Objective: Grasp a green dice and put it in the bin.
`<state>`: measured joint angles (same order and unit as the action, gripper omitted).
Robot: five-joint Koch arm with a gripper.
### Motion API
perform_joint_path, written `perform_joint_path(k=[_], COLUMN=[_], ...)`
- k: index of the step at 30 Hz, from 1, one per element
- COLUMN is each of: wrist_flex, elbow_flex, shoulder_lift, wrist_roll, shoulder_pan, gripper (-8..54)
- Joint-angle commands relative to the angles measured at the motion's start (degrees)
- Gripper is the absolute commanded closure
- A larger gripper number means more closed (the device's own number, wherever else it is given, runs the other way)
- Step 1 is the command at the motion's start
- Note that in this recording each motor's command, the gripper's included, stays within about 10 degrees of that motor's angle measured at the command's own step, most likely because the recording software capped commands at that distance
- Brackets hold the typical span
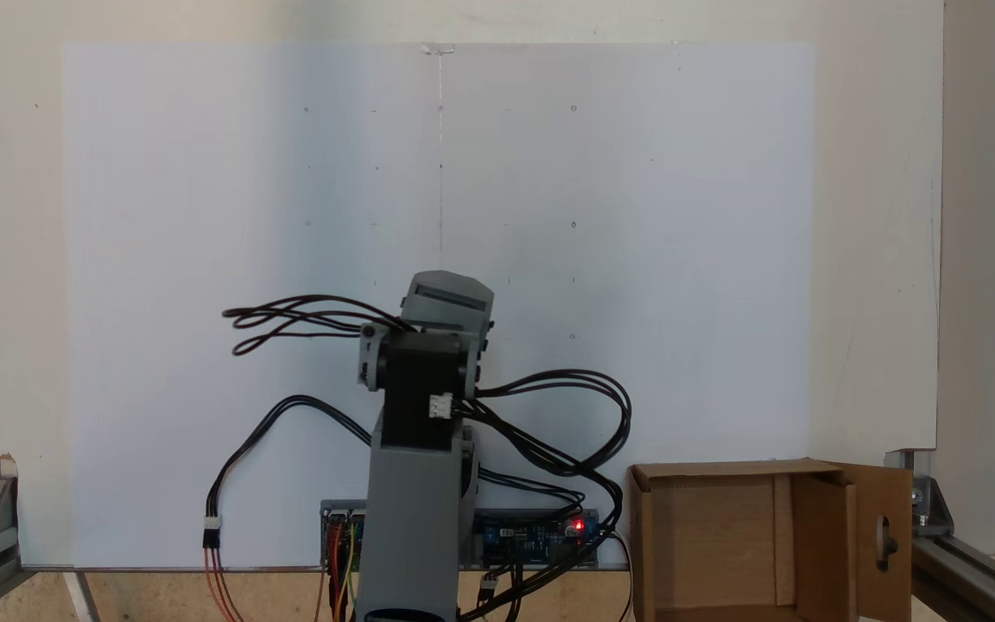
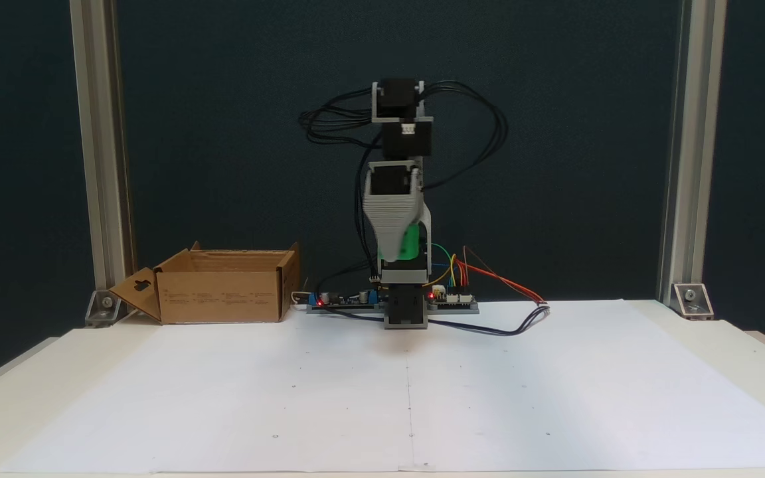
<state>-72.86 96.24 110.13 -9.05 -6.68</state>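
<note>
White paper sheet [image 2: 289,398] on table, aluminium frame posts [image 2: 97,166], circuit boards [image 2: 452,302], dark backdrop [image 2: 223,99]

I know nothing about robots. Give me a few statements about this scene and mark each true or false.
1. The hand holds something green, lifted off the table. True.
2. The green dice already lies in the cardboard box. False: green shows at the hand, above the arm's base, apart from the box.
3. One box flap has a cut-out hole. True.
4. The box is closed. False: its top is open, flaps spread.
5. Red lights glow on the circuit boards. True.
</note>
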Motion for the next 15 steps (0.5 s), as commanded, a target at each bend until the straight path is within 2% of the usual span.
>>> perform_joint_path(k=[1,8,15], wrist_flex=[1.05,22.83,25.22], elbow_flex=[-4.92,-5.36,-11.34], shoulder_lift=[0.88,0.88,-0.35], wrist_roll=[1.32,17.14,25.84], shoulder_pan=[-5.45,-30.41,-49.39], gripper=[33.9,33.9,33.9])
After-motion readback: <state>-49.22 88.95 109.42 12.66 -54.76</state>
